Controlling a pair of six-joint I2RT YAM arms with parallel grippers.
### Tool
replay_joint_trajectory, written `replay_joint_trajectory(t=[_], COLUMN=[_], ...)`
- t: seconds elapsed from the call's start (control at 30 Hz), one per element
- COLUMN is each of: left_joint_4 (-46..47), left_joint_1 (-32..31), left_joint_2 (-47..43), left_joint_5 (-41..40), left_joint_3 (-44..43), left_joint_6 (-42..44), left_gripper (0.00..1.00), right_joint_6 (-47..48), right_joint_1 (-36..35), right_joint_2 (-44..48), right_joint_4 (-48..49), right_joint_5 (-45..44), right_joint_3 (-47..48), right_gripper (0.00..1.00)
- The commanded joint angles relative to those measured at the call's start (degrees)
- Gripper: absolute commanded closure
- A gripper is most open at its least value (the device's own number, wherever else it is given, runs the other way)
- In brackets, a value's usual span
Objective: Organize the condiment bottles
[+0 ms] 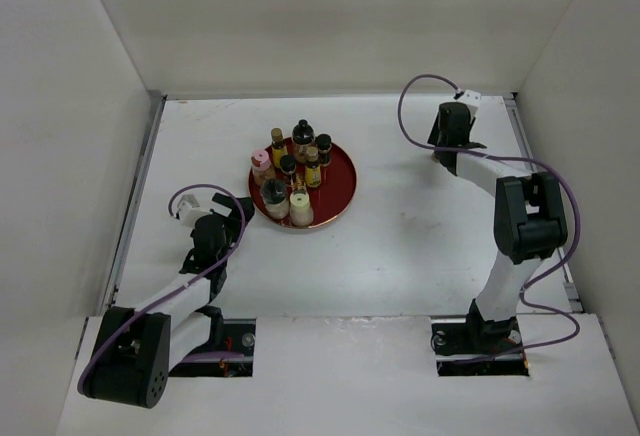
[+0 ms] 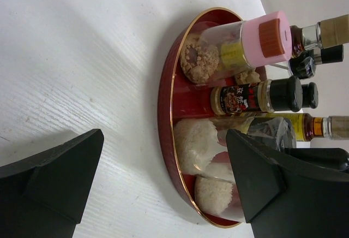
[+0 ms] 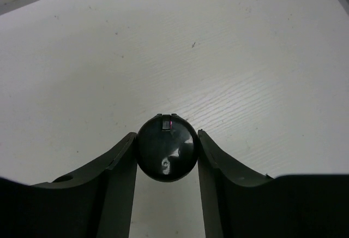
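Several condiment bottles (image 1: 288,166) stand upright, clustered on the red tray (image 1: 342,184) on the desk (image 1: 400,246). Just off the tray's near-left rim, left claw (image 1: 225,214), spread wide. Well right of the tray, right claw (image 3: 166,140) is closed on one black-capped bottle (image 3: 166,159) by its cap.

Condiment bottles (image 1: 291,168) upright on the red tray (image 1: 339,182); left arm (image 1: 200,256) near, right arm (image 1: 520,218) well apart.

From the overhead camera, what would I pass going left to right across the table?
First the left black pincer → round red tray crowded with small condiment bottles → right black pincer, gripping a black-capped bottle.
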State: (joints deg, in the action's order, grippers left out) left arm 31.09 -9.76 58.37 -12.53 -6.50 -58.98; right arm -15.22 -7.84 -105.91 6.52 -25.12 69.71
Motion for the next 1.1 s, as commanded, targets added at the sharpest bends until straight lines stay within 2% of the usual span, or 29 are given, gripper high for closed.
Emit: replay_joint_trajectory(t=[0.0, 0.07, 0.2, 0.33, 0.5, 0.73, 1.07], left_joint_4=[2.8, 2.7, 2.5, 2.2, 1.3, 1.3, 1.2], left_joint_1=[0.4, 0.6, 0.7, 1.4, 2.4, 2.9, 2.9], left_joint_2=[-1.0, -1.3, -2.6, -3.5, -5.0, -5.1, -5.5], left_joint_5=[0.0, 0.3, -0.4, -0.3, -1.1, -0.7, 0.3], left_joint_3=[-1.4, -1.4, -1.1, -0.8, -0.2, 0.1, 0.0], left_joint_6=[-0.6, -0.6, -0.5, -0.4, -0.8, -1.6, -1.5], left_gripper=[0.00, 0.00, 0.00, 0.00, 0.00, 0.00, 0.00], right_joint_6=[0.6, 0.5, -0.1, -1.2, -2.7, -4.6, -4.5], right_joint_1=[0.2, 0.1, -3.7, -10.2, -19.0, -30.0, -34.5], right_joint_2=[0.4, 2.5, 9.6, 16.4, 18.9, 13.9, 3.3], right_joint_4=[2.0, 3.2, 5.2, 5.6, 6.1, 11.0, 11.4], right_joint_5=[-1.4, -2.3, -2.2, -0.5, 1.0, 3.2, 2.4], right_joint_3=[2.2, 0.7, -3.1, -5.9, -7.2, -6.3, -1.2], right_gripper=[0.64, 0.68, 0.68, 0.68, 0.68, 0.67, 0.67])
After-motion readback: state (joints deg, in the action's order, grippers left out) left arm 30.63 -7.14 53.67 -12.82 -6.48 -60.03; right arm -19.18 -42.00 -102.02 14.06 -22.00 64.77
